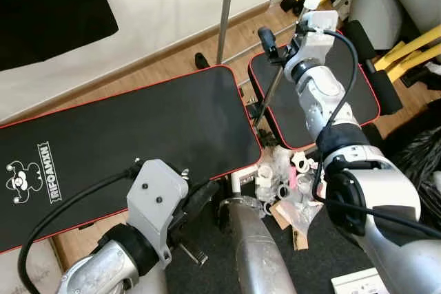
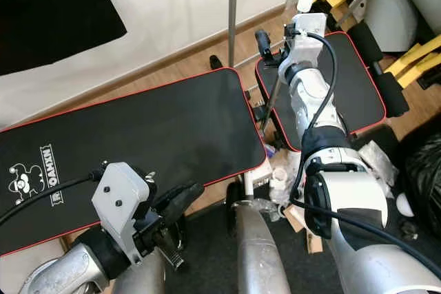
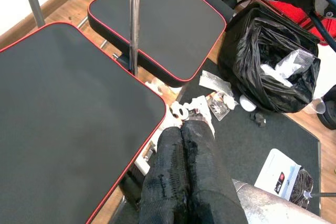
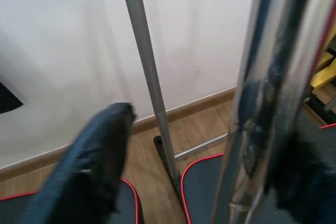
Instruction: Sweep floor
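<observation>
My right gripper (image 1: pixel 279 43) reaches out over the far side of a black bench. A slim metal broom handle (image 1: pixel 269 94) passes between its fingers and slants down to the floor by the bench. In the right wrist view the handle (image 4: pixel 262 103) lies against one finger, while the other finger (image 4: pixel 100 150) stands well apart, so the gripper is open. My left gripper (image 3: pixel 181 129) is low at the bench's near edge, shut on nothing. White paper and plastic scraps (image 1: pixel 282 184) lie heaped on the floor between the bench and a dark mat (image 3: pixel 273 140).
The black red-trimmed bench pad (image 1: pixel 124 142) and its seat pad (image 1: pixel 303 101) fill the middle. A thin stand pole (image 1: pixel 224 12) rises by the white wall. A black bin bag (image 3: pixel 273 61) sits open on the right. A white packet (image 3: pixel 283 174) lies on the mat.
</observation>
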Available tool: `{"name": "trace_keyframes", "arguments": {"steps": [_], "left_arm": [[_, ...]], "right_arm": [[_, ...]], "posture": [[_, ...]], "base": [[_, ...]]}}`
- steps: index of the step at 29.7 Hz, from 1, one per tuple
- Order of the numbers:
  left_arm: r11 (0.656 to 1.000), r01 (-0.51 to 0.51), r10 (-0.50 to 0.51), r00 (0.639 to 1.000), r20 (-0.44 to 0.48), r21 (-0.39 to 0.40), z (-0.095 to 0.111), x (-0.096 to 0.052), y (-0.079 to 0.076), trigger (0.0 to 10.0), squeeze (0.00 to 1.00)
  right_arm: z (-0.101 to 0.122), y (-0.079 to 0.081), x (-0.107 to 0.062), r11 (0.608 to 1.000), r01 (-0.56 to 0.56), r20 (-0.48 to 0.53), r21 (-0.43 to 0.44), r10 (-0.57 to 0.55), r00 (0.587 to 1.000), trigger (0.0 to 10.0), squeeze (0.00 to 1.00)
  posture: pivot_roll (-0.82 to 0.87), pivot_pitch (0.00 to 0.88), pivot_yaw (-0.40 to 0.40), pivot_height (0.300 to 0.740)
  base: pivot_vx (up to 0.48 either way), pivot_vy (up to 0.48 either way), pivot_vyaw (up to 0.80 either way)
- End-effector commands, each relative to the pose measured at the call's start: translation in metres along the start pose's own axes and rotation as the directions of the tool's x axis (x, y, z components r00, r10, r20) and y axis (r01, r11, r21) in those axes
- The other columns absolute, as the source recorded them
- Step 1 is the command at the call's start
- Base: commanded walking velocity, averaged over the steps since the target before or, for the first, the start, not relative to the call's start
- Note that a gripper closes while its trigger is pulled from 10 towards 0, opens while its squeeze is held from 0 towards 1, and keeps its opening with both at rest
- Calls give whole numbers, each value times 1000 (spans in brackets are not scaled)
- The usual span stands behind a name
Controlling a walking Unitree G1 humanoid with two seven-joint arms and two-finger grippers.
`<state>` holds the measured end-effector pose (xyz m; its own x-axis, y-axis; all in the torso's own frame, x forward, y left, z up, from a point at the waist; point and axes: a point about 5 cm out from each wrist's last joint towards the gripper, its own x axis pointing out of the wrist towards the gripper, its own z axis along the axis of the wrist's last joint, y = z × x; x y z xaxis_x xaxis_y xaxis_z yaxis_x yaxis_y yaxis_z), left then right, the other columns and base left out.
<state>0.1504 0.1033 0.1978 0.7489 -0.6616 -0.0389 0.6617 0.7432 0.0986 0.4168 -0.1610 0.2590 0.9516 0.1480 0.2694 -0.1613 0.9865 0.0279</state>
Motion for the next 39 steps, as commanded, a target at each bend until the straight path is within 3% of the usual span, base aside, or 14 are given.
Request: {"name": "trace_keyframes", "arguments": {"steps": [1, 18, 21, 23, 25, 28, 30, 39], "left_arm": [[999, 28, -29, 999, -17, -27, -3, -3, -8, 10000, 0], [999, 42, -43, 999, -8, -30, -2, -1, -13, 10000, 0], [999, 36, -36, 999, -15, -25, -2, 1, -11, 10000, 0], [1000, 24, -24, 999, -30, -13, -3, 5, -9, 10000, 0], [1000, 19, -19, 999, -31, -7, -5, 8, -7, 10000, 0], [1000, 14, -14, 999, -33, -1, -10, 15, -3, 10000, 0], [1000, 11, -10, 999, -33, 4, -14, 20, 0, 10000, 0], [1000, -7, 8, 1000, -22, 25, -21, 34, 11, 10000, 0]], "right_arm": [[-9, -5, -3, 1000, 28, -25, -10, -28, 999, 0, 0], [-8, -9, -4, 999, 49, 0, -21, -49, 999, 0, 0], [-5, -11, -6, 1000, 29, 39, -6, -29, 999, 0, 0], [1, -12, -10, 996, -47, 106, 81, 39, 994, 0, 0], [6, -12, -14, 991, -93, 142, 100, 78, 987, 0, 0], [12, -13, -21, 988, -128, 172, 85, 112, 979, 0, 0], [18, -13, -28, 990, -142, 184, 19, 136, 973, 0, 0], [19, -9, -41, 979, -170, 118, -112, 183, 976, 0, 0]], "posture": [[93, 602, -150, 740], [85, 600, -160, 740], [73, 583, -165, 740], [47, 537, -174, 740], [40, 512, -178, 740], [25, 483, -179, 740], [17, 453, -178, 740], [-19, 381, -178, 740]], "base": [[0, 0, 0], [0, 0, 0], [0, 0, 0], [0, 0, 0], [0, 0, 0], [0, 0, 0], [0, 0, 0], [0, 0, 0]]}}
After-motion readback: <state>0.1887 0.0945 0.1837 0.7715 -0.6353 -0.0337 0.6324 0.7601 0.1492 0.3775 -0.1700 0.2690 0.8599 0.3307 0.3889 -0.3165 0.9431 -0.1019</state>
